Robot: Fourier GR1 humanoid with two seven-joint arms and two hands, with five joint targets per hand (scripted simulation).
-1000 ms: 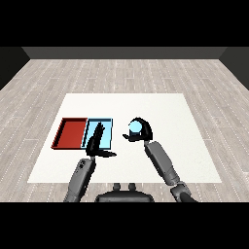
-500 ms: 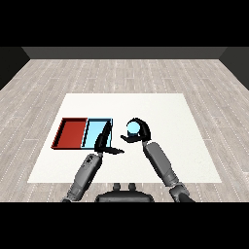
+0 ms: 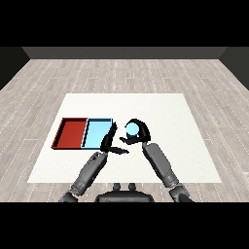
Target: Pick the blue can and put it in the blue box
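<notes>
The blue can (image 3: pixel 132 129) shows as a light blue round top just right of the light blue tray (image 3: pixel 97 132). My right hand (image 3: pixel 139 133) curls round the can, fingers over its far side and thumb at its near side. Whether the can rests on the table or is lifted I cannot tell. My left hand (image 3: pixel 109 141) is open with straight fingers, held at the blue tray's right edge, its thumb reaching toward the can.
A red tray (image 3: pixel 70 133) lies against the left side of the blue tray. Both trays sit on the white table (image 3: pixel 185 126), whose front edge runs just beyond my elbows.
My left hand has moved right, off the blue tray toward the can. The right hand and can have shifted slightly left and nearer.
</notes>
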